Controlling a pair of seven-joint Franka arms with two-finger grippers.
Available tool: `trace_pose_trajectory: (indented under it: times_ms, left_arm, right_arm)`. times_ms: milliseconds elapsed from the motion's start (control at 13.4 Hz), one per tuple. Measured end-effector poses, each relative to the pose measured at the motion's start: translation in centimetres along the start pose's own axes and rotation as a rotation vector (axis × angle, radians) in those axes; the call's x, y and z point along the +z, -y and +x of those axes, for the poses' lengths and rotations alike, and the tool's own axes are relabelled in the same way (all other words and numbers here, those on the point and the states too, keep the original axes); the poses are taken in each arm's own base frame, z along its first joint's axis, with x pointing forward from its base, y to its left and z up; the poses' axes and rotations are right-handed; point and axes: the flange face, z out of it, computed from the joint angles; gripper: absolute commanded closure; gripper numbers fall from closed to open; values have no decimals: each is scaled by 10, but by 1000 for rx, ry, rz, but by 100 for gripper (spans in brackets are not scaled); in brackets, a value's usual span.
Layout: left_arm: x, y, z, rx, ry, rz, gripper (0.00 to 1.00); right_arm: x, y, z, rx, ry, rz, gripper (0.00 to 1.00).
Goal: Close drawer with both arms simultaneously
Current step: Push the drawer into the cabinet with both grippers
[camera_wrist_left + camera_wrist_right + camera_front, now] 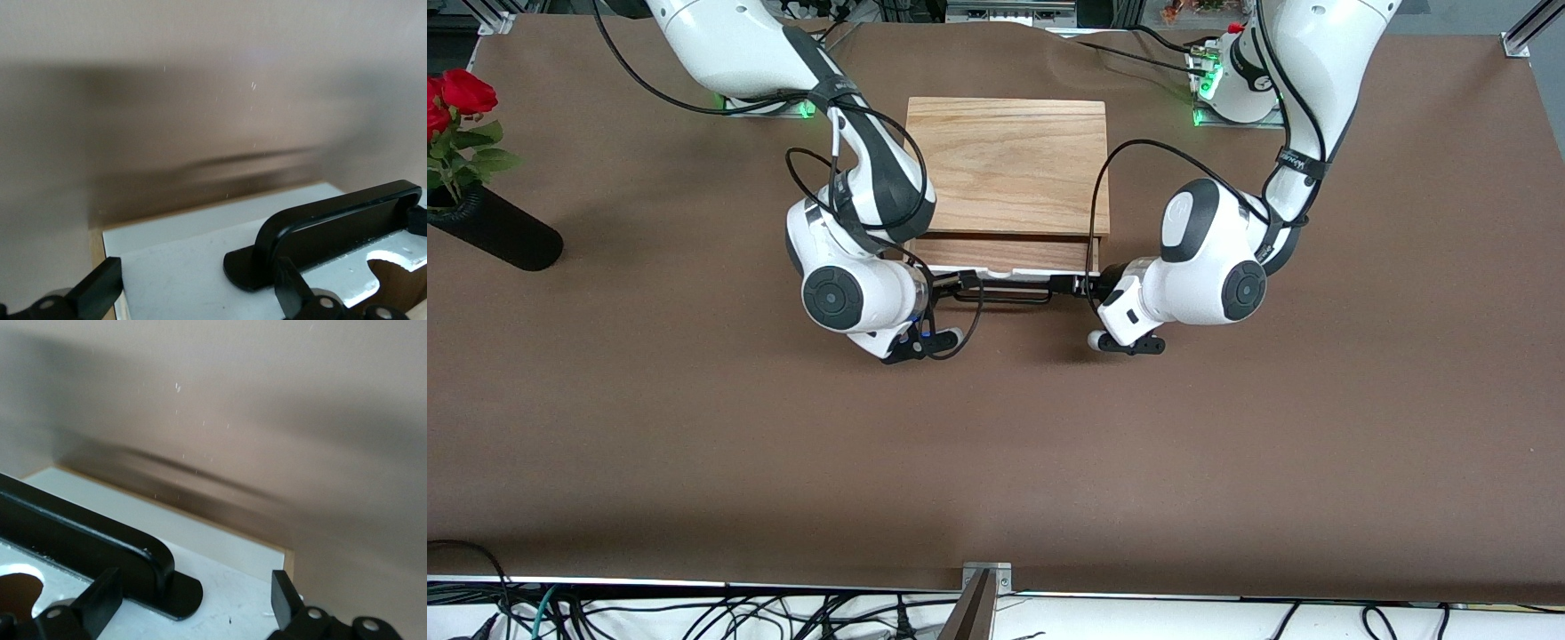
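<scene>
Scanning from the right arm's end of the table [694,427], we note a matte brown felt-like covering, and a black cylindrical vase [494,231] lying tilted with red roses [454,93] near the edge.

Right arm [845,204]: glossy white shells, black-trimmed round joints, looped black cables. Its right gripper [969,286] sits low at the drawer's front, at the handle's end nearer that arm. In the right wrist view the two black fingers [100,597] stand well apart, spread wide, one over the handle's foot, the other near the panel's corner. They grip nothing; whether they touch the panel we cannot tell.

Box [1009,164]: plain oak-grain top, rectangular, mid-table between the two bases. The drawer [1005,253] stands partly pulled out toward the front camera, a strip of light-wood floor showing, with a smooth white front panel [187,267] and a thin black handle [1005,292] with rounded corners and flat feet.

Left arm [1218,258]: same build. Its left gripper [1069,284] is at the handle's other end, fingers [100,287] likewise spread wide, straddling the handle's foot and closed on nothing.

Bare brown table lies nearer the camera than the drawer front, wide and unobstructed; both panel corners show a thin wood edge.
</scene>
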Motion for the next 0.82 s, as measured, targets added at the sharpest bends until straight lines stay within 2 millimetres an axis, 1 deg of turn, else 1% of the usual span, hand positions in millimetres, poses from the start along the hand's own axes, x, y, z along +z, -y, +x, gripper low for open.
trace_pose_trajectory:
  times_ms: [150, 374, 599, 823]
  left_arm:
    - [6, 1, -11, -4, 43, 8, 0]
    - [17, 2, -34, 0, 81, 25, 0]
    - [17, 2, -38, 5, 65, 28, 0]
    - [16, 3, -41, 8, 66, 27, 0]
  right_arm:
    - [5, 5, -6, -9, 42, -5, 0]
    - [12, 9, -14, -17, 101, -15, 0]
    - [16, 7, -21, -17, 162, -26, 0]
    - [16, 5, -22, -14, 172, -27, 0]
